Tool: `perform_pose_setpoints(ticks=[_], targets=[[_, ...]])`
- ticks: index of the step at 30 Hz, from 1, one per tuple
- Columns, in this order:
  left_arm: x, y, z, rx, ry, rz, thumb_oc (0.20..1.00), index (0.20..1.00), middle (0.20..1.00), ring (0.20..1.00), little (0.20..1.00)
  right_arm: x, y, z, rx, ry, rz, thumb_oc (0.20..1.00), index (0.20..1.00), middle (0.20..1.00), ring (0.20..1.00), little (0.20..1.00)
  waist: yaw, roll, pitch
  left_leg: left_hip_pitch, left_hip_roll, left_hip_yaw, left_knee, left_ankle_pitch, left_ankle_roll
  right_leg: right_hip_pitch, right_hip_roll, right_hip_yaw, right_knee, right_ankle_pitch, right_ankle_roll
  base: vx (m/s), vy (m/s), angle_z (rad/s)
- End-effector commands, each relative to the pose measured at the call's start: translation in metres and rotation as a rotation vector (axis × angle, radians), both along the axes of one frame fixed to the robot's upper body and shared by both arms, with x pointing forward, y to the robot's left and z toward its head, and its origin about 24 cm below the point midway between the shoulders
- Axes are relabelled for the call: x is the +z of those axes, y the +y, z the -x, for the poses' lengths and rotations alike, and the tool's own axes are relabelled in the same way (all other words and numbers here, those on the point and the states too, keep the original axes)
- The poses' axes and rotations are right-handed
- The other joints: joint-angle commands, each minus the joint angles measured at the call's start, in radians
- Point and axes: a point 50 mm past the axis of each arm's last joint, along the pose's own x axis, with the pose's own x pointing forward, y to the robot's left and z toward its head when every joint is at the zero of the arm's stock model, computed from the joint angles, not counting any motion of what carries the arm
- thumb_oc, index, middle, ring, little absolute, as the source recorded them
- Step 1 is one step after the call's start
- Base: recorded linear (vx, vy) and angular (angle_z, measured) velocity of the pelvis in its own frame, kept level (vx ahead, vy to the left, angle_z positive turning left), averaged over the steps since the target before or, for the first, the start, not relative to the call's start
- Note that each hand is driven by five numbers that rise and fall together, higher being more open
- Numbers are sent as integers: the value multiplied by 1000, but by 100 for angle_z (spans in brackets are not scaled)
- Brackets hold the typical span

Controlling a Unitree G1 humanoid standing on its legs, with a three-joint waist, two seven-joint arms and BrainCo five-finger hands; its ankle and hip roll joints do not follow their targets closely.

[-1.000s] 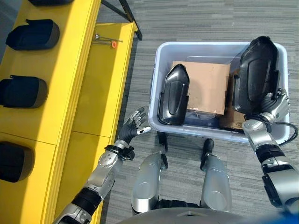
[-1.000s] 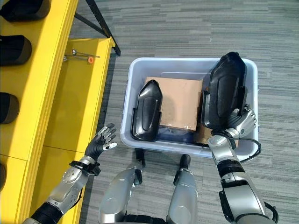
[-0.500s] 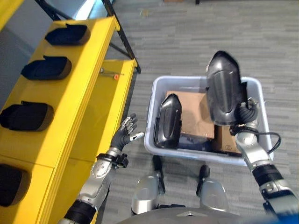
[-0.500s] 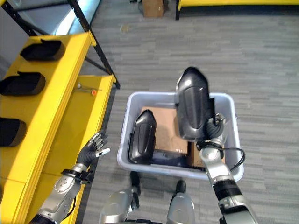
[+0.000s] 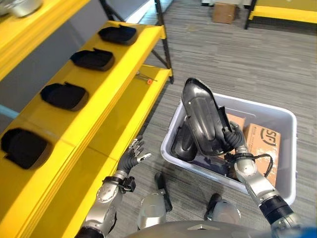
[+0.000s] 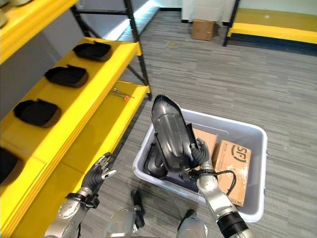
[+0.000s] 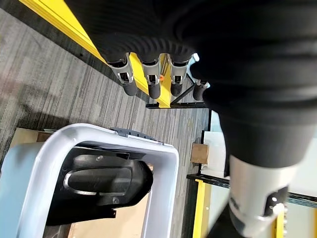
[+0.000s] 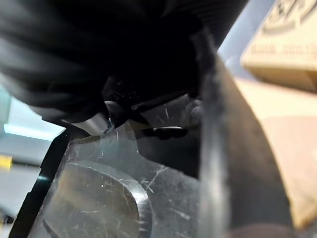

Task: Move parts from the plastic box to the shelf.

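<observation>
My right hand (image 5: 236, 145) is shut on a large black moulded part (image 5: 203, 119), held up above the grey plastic box (image 5: 277, 117) and tilted toward the shelf. A second black part (image 5: 182, 143) stands inside the box at its left end, seen too in the left wrist view as the part (image 7: 99, 186). My left hand (image 5: 132, 156) hangs open and empty low beside the yellow shelf (image 5: 124, 94). Several black parts such as one part (image 5: 64, 95) lie in a row on the shelf's middle board.
Cardboard boxes (image 5: 265, 144) lie in the plastic box. A small tool with an orange tip (image 5: 146, 79) rests on the lower shelf board. A black shelf leg (image 5: 163, 52) stands at the shelf's far end. Another cardboard box (image 5: 224, 12) and a yellow rack (image 5: 285, 12) sit farther off.
The camera has tipped up, showing more of the shelf and room. My right hand has lifted the black part higher and leaned it toward the shelf. The left hand stays as it was.
</observation>
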Motion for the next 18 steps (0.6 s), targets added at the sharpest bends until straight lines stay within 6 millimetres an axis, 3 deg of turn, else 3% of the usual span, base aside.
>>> perform_pose_setpoints(ticks=[1,6,8,12,15,18], targets=[[31,4,-19,-1,-168,-65,1000,1000,1000,1000,1000,41,14,-25,76,-171,-169,200,200,200,200,200,-33,-27,-10,60,-65,-106,-85,8,-23,16,43,71,-20,75,47,68,439,27],[35,5,-21,-13,-184,-180,1000,1000,1000,1000,1000,30,24,-21,138,-92,-280,200,200,200,200,200,-18,-26,-44,111,-91,-133,-185,18,-23,50,29,78,-85,137,87,20,300,20],[33,12,-18,-8,-171,-233,1000,1000,1000,1000,1000,26,34,-17,197,-66,-324,200,200,200,200,200,-2,-27,-68,117,-110,-124,-241,50,-10,65,3,52,-135,211,107,-9,353,23],[31,19,-13,-3,-173,-265,1000,1000,1000,1000,1000,26,49,-12,257,-52,-367,200,200,200,200,200,28,-34,-89,136,-143,-119,-290,45,-8,91,-53,29,-159,268,163,-19,299,22],[33,22,-12,-7,-177,-264,1000,1000,1000,1000,1000,28,57,-11,271,-53,-402,200,200,200,200,200,58,-42,-99,117,-180,-116,-282,30,17,103,-91,5,-142,308,182,-81,262,39],[32,23,-14,-23,-166,-223,1000,1000,1000,1000,1000,29,65,-9,272,-62,-437,200,200,200,200,200,84,-49,-101,102,-242,-137,-282,4,64,95,-134,12,-56,379,200,-41,217,44]])
